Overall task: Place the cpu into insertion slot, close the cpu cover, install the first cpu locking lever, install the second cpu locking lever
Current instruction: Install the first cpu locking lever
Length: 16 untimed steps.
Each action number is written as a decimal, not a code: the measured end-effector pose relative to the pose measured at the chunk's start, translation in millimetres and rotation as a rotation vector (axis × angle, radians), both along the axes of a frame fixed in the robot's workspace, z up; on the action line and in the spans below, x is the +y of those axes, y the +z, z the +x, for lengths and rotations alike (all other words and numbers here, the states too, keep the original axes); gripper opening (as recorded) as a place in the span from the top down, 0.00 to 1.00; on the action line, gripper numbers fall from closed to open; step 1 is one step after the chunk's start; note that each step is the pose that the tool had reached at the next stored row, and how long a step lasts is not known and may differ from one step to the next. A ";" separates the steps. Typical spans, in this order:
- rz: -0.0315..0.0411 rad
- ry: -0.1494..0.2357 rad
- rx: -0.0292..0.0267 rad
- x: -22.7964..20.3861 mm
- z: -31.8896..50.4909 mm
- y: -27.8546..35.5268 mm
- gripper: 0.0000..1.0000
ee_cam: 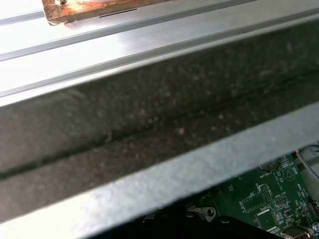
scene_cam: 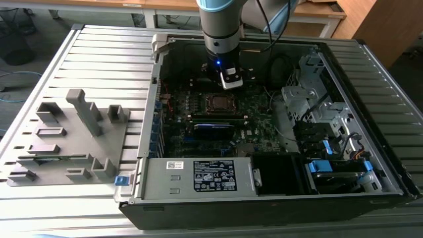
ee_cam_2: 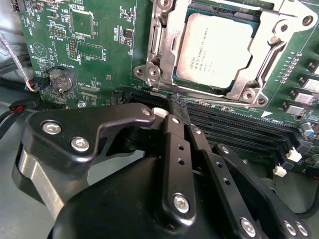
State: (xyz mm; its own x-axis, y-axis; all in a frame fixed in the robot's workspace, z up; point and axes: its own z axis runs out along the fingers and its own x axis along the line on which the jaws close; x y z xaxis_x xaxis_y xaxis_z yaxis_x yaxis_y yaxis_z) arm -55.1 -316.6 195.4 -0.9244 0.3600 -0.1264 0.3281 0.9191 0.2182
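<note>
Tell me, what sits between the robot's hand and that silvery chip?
In the second wrist view, the silvery metal edge of the cpu cover lies between the hand and the cpu.

My table [scene_cam: 99, 54] is ribbed grey metal, its slats catching soft light. In the exterior view, pale wooden desks [scene_cam: 165, 5] stand beyond it at twelve o'clock. At ten o'clock a black wire basket [scene_cam: 15, 47] sits on the grey floor [scene_cam: 92, 15], and at two o'clock stands a brown wooden panel [scene_cam: 383, 25].
</note>
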 end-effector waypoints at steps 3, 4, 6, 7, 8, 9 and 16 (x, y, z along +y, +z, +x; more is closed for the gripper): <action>0.0001 -0.002 -0.0001 0.1 0.0 0.0 0.89; 0.0001 -0.003 0.0000 0.1 0.0 0.0 0.89; -0.0001 -0.005 0.0001 0.2 0.1 0.0 0.89; 0.0000 -0.007 0.0000 0.2 0.2 0.0 0.89; -0.0001 -0.009 0.0000 0.3 0.3 0.0 0.89; 0.0000 -0.011 0.0000 0.4 0.3 0.0 0.89; -0.0002 -0.017 -0.0003 0.3 0.3 0.0 0.89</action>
State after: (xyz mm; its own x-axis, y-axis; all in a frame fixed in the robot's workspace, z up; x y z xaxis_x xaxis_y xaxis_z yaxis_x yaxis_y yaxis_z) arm -54.8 -316.3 195.4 -0.9181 0.3756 -0.1267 0.3436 0.9134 0.2182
